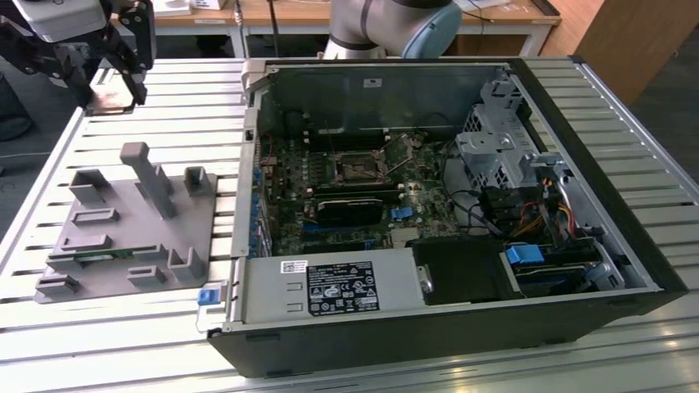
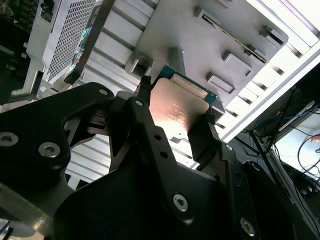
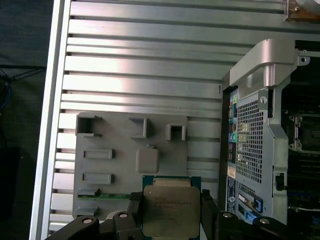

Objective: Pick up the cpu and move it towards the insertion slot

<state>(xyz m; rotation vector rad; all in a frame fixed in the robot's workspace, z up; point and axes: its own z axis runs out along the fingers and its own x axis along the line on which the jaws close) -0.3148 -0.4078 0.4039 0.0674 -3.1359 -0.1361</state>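
The cpu [image 3: 169,210], a flat square chip with a silvery top and green rim, is held by two opposite edges in my gripper [image 3: 170,214], which is shut on it. In the second wrist view the cpu [image 2: 177,107] sits between the black fingers [image 2: 200,137]. In the exterior view my gripper [image 1: 110,94] hangs with the cpu [image 1: 110,101] above the slatted table at the exterior view's far left, well away from the insertion slot [image 1: 358,166] on the motherboard inside the open computer case [image 1: 317,286].
A grey parts fixture [image 1: 120,221] with upright posts lies on the table below and nearer than the gripper, holding a green memory stick [image 1: 104,255]. The case wall [image 1: 254,147] stands between the gripper and the motherboard. The arm's base [image 1: 382,29] is behind the case.
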